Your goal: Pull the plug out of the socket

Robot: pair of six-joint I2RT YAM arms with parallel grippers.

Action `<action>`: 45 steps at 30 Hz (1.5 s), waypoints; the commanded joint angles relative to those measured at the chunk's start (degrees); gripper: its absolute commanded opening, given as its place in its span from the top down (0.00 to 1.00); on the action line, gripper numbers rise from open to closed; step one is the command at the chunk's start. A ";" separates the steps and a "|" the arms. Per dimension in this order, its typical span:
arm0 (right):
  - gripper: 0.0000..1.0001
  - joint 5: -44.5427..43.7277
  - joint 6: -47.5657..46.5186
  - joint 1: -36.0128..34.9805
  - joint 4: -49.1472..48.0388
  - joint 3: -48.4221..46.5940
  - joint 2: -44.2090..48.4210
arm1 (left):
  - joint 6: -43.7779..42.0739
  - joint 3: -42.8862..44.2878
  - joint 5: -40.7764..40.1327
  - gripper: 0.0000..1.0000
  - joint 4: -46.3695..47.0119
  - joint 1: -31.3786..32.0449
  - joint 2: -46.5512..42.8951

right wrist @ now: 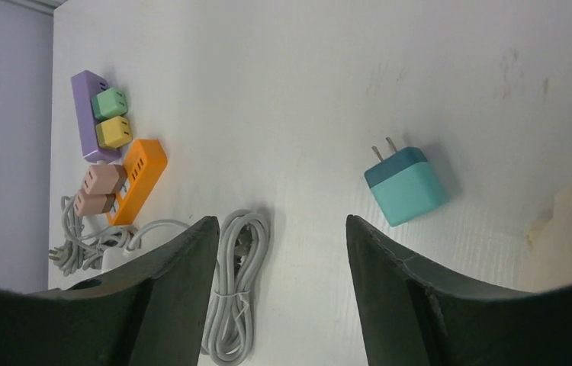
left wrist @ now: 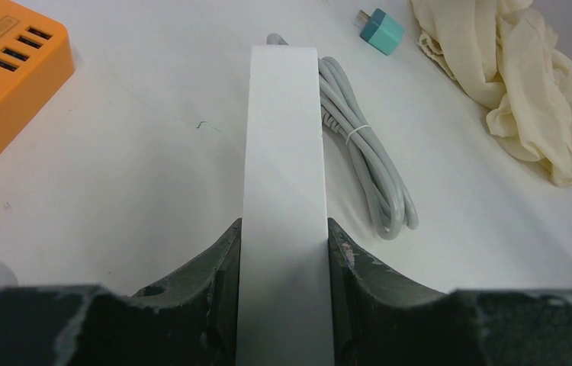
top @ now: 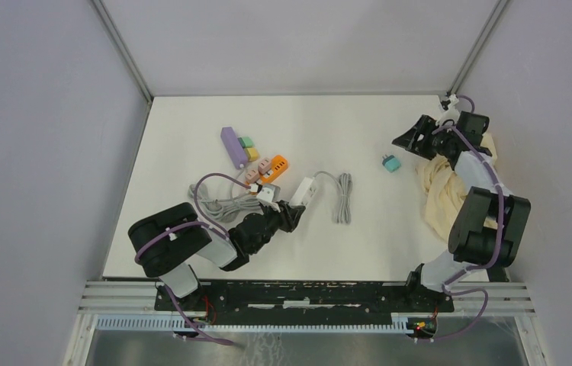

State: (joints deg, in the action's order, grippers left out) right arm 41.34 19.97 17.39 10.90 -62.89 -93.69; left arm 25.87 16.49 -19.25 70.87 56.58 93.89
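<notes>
Found left hand (top: 290, 216) clenched across the near end of the white power strip (left wrist: 283, 137), fingers flat against both long sides, holding it up above the counter (top: 344, 244). Found right hand (right wrist: 281, 229) released, spread wide and holding nothing, hovering well beyond the strip's far end. Spotted teal plug (right wrist: 406, 185) lying loose on the counter below that hand, well apart from the strip and off to the right of its far end, prongs bare. Judged the pull as done and grasping the loose plug as the step in hand. Best handled by bringing the right hand down squarely over the plug to grasp it, so as not to nudge it toward the strip. Then keep the left hand closed and steady without dragging the strip or snagging the coiled grey cable (left wrist: 374, 168) just beside its right flank. No haste called for.
</notes>
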 commanded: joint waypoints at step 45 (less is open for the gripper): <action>0.01 18.49 -107.08 -31.94 60.83 -5.73 7.96 | -1.79 0.11 29.33 0.97 15.42 -5.16 2.99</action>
State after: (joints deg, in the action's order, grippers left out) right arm 61.06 -83.48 -13.30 68.71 -66.32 -85.47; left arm 25.85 15.16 6.85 81.62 51.44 96.31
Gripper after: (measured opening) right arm 0.994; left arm 0.433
